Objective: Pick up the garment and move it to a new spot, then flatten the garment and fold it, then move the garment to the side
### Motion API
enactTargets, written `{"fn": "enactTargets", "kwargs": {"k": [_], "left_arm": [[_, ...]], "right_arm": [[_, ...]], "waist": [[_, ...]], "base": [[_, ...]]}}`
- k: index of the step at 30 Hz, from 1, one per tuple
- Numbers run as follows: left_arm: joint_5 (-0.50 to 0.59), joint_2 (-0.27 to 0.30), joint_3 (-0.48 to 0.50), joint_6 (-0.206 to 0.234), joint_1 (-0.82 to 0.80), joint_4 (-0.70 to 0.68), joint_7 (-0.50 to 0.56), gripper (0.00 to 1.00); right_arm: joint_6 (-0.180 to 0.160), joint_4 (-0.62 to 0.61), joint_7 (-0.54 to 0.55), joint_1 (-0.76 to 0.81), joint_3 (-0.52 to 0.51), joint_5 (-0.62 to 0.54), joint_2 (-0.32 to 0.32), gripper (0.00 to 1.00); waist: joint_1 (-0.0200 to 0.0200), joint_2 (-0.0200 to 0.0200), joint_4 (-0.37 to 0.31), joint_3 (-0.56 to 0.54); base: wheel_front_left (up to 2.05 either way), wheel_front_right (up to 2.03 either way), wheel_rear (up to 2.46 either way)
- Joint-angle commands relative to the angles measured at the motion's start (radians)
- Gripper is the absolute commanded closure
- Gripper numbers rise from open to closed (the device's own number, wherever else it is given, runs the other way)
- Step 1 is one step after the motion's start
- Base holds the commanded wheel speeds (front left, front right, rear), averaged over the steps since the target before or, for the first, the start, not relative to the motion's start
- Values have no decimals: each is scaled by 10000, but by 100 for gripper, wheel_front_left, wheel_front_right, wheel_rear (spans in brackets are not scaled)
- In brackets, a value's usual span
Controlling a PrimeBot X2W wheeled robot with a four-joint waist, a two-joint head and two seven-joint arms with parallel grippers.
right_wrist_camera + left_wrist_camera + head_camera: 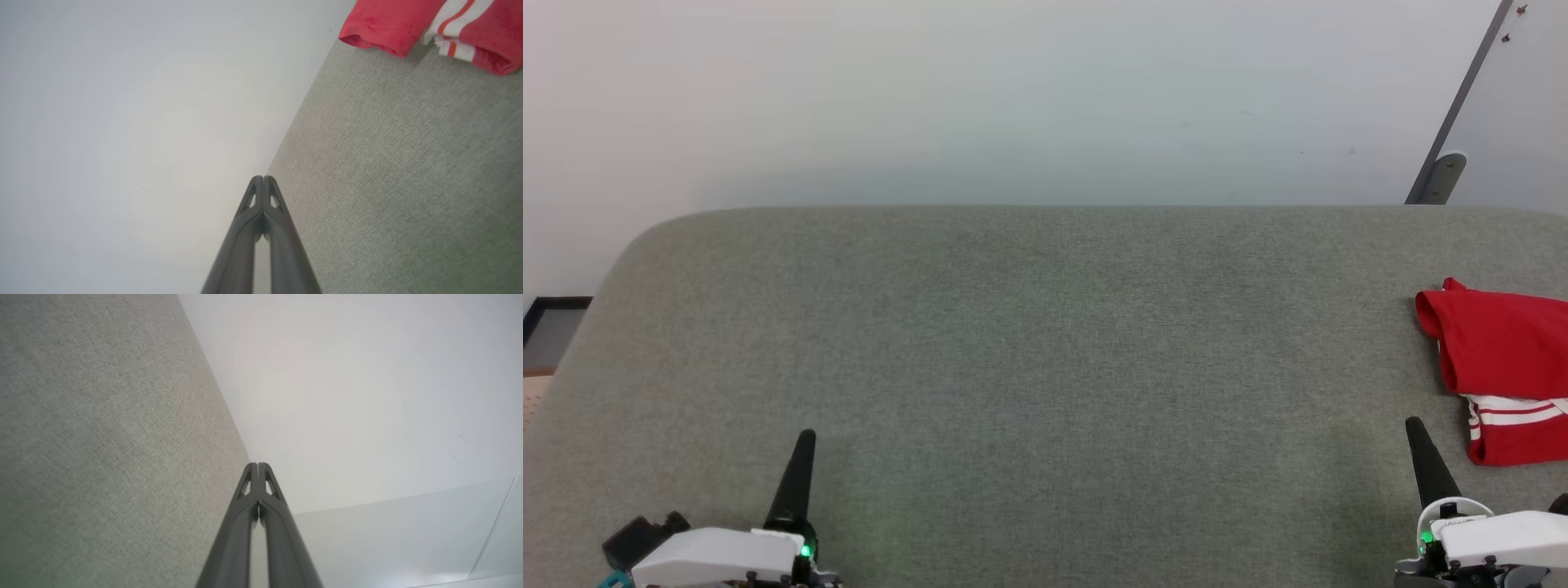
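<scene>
Garment [1499, 351] lies at the far right of the head view on the grey pad [1045, 327]. It's cut by the frame edge, so its full extent is unclear; prob. bunched or folded, w/ the visible part running up-down the frame. It sits just up and right of the R gripper [1415, 427], near but apart. The L gripper [806, 437] is well apart at lower left, so the R arm is far nearer. Both grippers have fingers pressed together, holding nothing.

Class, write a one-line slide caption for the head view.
Red garment lies at the right of the grey surface; the left gripper and right gripper, both shut, hold nothing.
</scene>
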Motion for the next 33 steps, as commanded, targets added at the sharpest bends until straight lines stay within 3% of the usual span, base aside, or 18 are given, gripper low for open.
{"fn": "enactTargets", "kwargs": {"k": [1,33], "left_arm": [[-150,2,61,-37,-165,-92,49,100],[-2060,-486,309,-52,-426,-137,723,100]], "right_arm": [[-8,-77,57,-210,-48,264,6,100],[-11,-114,692,-355,-126,2880,74,100]], "waist": [[0,0,-2,2],[0,0,-69,69]], "base": [[0,0,0],[0,0,0]]}}
